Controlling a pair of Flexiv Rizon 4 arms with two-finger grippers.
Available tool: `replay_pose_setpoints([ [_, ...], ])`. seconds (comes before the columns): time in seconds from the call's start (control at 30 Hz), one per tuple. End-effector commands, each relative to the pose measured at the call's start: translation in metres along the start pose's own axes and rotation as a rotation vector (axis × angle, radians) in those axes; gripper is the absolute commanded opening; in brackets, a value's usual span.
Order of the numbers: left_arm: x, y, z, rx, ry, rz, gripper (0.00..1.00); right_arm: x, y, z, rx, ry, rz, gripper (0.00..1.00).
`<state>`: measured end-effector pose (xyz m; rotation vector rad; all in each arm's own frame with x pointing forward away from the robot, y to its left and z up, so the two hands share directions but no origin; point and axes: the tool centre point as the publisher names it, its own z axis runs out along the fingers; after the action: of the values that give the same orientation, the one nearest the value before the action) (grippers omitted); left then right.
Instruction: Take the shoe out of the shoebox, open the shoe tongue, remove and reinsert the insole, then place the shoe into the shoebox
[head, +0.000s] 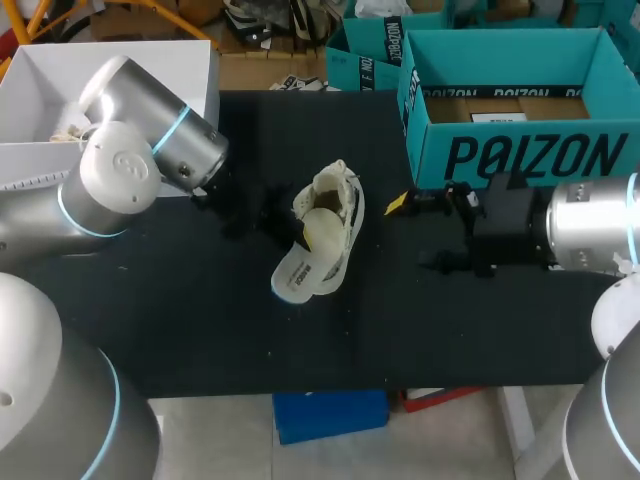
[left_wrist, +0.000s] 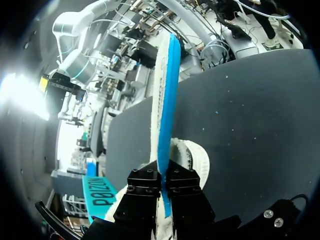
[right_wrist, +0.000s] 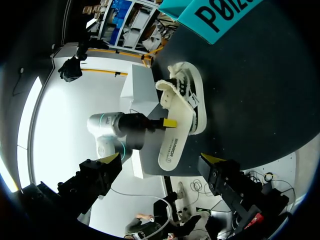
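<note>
A white shoe (head: 330, 210) lies on the black table (head: 200, 320), mid-table. Its white insole (head: 305, 270) with a blue underside sticks out toward the front edge. My left gripper (head: 315, 235) is shut on the insole; in the left wrist view the black fingers (left_wrist: 163, 182) pinch the insole (left_wrist: 165, 100) edge-on, with the shoe (left_wrist: 192, 157) just behind it. My right gripper (head: 415, 232) stands open to the right of the shoe, empty. From the right wrist, its open gripper (right_wrist: 162, 158) faces the shoe (right_wrist: 187, 90), the insole (right_wrist: 172, 145) and the left gripper (right_wrist: 167, 122). The teal shoebox (head: 520, 150) stands open at the back right.
A second teal box (head: 365, 55) sits behind the table's far edge, left of the shoebox. A white open box (head: 110, 70) stands at the far left, behind my left arm. The table's front edge runs well below the shoe.
</note>
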<state>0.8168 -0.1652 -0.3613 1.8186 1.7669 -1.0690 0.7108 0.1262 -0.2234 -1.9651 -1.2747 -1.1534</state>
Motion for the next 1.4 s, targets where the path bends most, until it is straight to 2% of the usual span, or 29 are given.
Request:
replay_pose_setpoints([
  [0.03,-0.002,-0.007,-0.003,-0.002,0.01,0.008,0.0,0.001,0.0,0.001,-0.001,-0.002,0.0,1.0],
  [0.27,0.002,-0.014,-0.007,0.019,0.03,0.019,0.0,0.001,0.0,0.001,-0.001,-0.002,0.0,1.0],
  [0.47,0.007,-0.012,-0.001,0.024,0.047,0.02,0.0,0.001,0.0,0.001,-0.001,-0.002,0.0,1.0],
  [1.07,0.002,0.028,0.012,-0.045,0.033,-0.007,0.0,0.001,0.0,0.001,-0.001,-0.002,0.0,1.0],
  [1.4,0.0,0.05,0.01,-0.082,0.033,-0.023,0.0,0.001,0.0,0.001,-0.001,-0.002,0.0,1.0],
])
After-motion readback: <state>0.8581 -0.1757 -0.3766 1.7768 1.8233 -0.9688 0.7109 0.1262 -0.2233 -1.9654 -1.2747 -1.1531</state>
